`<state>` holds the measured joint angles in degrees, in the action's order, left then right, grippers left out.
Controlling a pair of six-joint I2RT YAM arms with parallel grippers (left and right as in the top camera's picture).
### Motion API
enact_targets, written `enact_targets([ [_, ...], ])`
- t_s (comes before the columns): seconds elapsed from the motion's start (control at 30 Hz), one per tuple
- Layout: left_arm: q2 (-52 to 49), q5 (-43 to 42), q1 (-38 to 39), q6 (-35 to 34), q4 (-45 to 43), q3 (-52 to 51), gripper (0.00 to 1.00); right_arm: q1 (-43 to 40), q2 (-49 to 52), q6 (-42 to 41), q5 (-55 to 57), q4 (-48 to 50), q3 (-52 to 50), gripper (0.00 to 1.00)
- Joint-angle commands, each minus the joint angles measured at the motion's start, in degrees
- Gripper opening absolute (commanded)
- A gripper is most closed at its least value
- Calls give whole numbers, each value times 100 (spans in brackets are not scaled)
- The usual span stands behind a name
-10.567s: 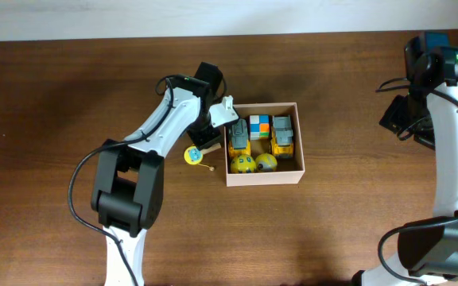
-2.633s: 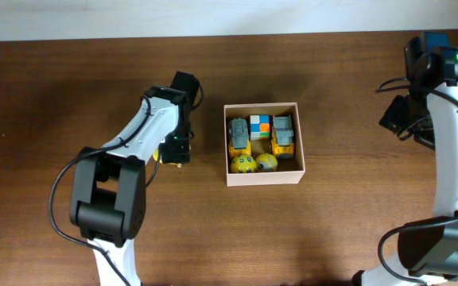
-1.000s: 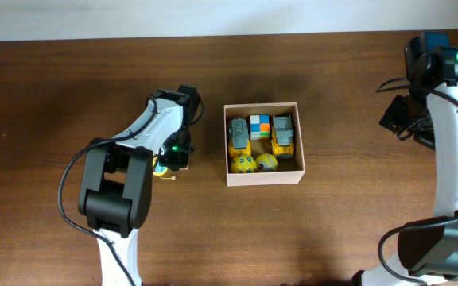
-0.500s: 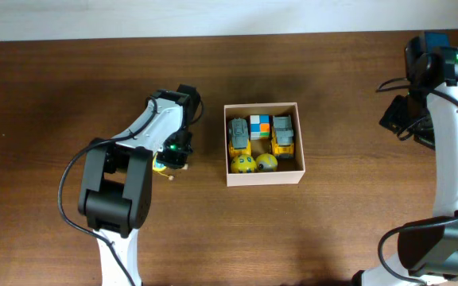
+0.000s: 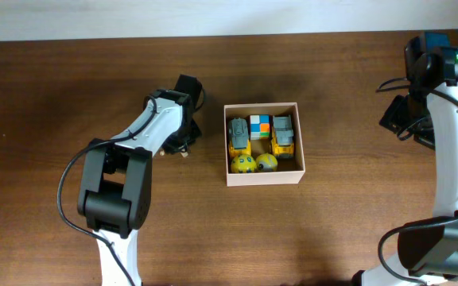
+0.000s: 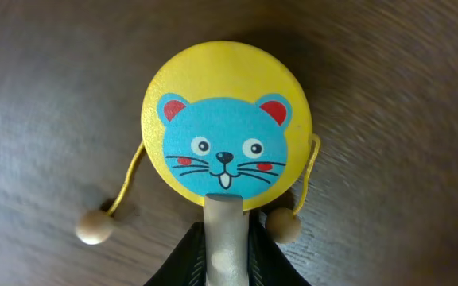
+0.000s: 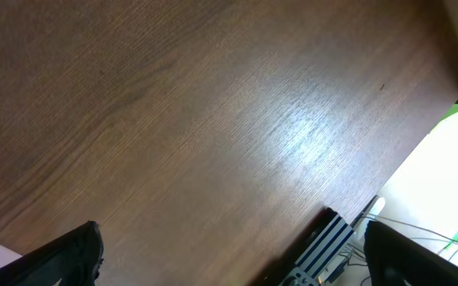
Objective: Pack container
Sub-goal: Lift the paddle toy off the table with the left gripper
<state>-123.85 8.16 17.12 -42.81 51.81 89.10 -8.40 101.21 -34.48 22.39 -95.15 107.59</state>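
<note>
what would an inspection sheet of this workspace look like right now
surface: dark brown wooden table, no spills seen
job's things: square white cardboard box with tan inside, holding two grey-and-yellow toy trucks, a multicoloured cube and two yellow balls; round yellow wooden rattle drum with a blue mouse face, outside the box on its left
clutter: nothing seen
tools: left tool shut on the drum's handle; right tool open, holding nothing, over bare table
cables: black cable loop beside the left arm; black cables by the right arm
surroundings: white wall strip beyond the table's far edge
</note>
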Motion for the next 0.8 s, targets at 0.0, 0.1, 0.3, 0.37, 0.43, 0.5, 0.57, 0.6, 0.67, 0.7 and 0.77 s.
enact_targets([
  [0.0,-273,-146,-4,1882,-35,-111,18,-24,-22,-52,28,4,15,99],
  [0.1,-273,-225,-4,2625,15,-111,17,-24,-22,-52,28,2,15,99],
  [0.3,-273,-284,2,3373,59,-111,14,-24,-22,-52,28,4,15,99],
  [0.37,-273,-284,0,3467,61,-109,14,-24,-22,-52,28,4,15,99],
  [0.43,-271,-280,-2,3523,46,-96,14,-24,-22,-52,28,4,15,99],
  [0.5,-271,-280,-4,3523,46,-55,14,-24,-22,-52,28,4,15,99],
  [0.57,-267,-280,-4,3526,52,33,14,-24,-22,-52,28,4,15,99],
  [0.6,-267,-280,-4,3523,70,87,14,-24,-22,-52,28,4,15,99],
  [0.67,-267,-282,-4,3523,142,247,13,-24,-22,-55,28,2,15,99],
  [0.7,-267,-280,-4,3526,205,341,13,-24,-22,-52,28,4,15,99],
  [0.77,-267,-280,-4,3567,341,520,13,-24,-22,-52,28,2,15,99],
])
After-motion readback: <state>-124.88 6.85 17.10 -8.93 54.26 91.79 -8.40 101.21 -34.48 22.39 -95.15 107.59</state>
